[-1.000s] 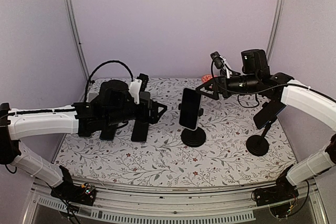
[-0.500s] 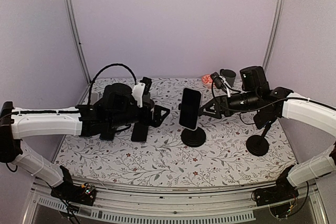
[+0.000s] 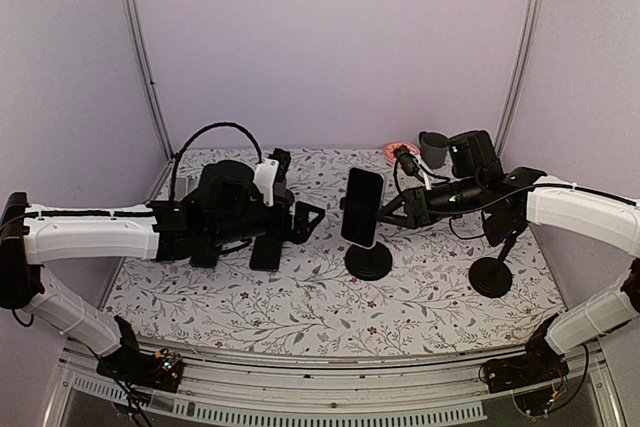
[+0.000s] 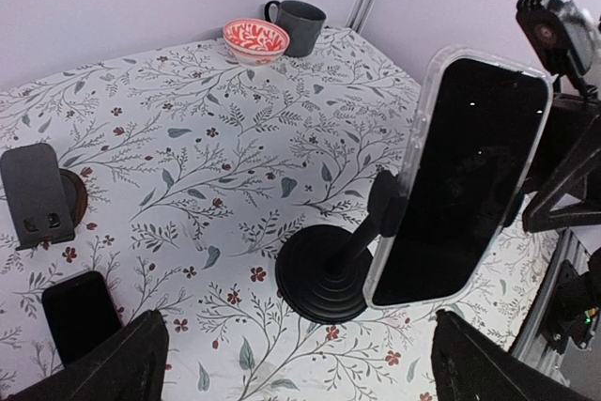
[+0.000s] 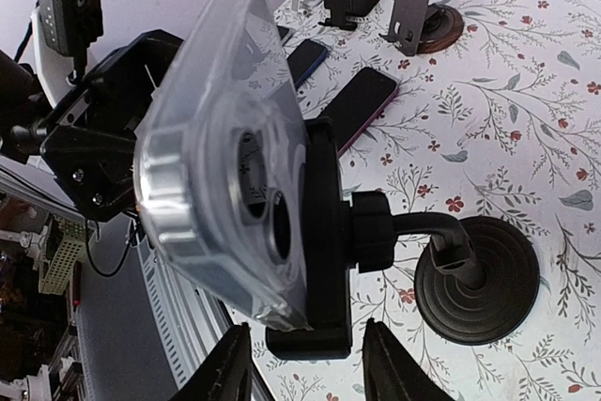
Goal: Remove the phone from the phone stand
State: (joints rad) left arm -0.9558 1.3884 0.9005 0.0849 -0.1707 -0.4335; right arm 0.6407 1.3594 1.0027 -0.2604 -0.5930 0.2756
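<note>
1. Worktop (image 3: pixel 300 297): floral-print cover, enclosed by pale lilac walls.
2. Phone (image 3: pixel 361 206): dark screen, clear case. It is seated upright in the cradle of the phone stand (image 3: pixel 368 261) near the worktop's centre. The screen is turned toward about 8 o'clock in the top view, facing the left arm.
3. Phone stand, detail: black round base, bent neck, black cradle clasping the phone's back.
4. Right end effector (image 5: pixel 305 363): at 3 o'clock of the phone, behind its back. Its fingers (image 5: pixel 233 368) are apart, one on either side of the cradle's lower end, with a slim gap showing on each side. Nothing is clamped.
5. Left end effector (image 3: pixel 306 219): at 9 o'clock of the phone, well apart from it. Its fingers (image 4: pixel 113 368) are spread wide and hold nothing.
6. Second stand (image 3: pixel 492 272): black, round base, at 4 o'clock of the phone stand, under the right arm.
7. Bowl (image 4: pixel 255 38), red and white, and mug (image 4: pixel 299 25), dark grey: just beside each other at the far edge, about 1 o'clock.
8. Brown-based stand (image 4: pixel 33 190): grey cradle, at roughly 10 o'clock of the phone stand.
9. Magenta-edged handset (image 5: pixel 362 105) and blue handset (image 5: pixel 305 58): lying flat on the worktop near the brown-based stand.
</note>
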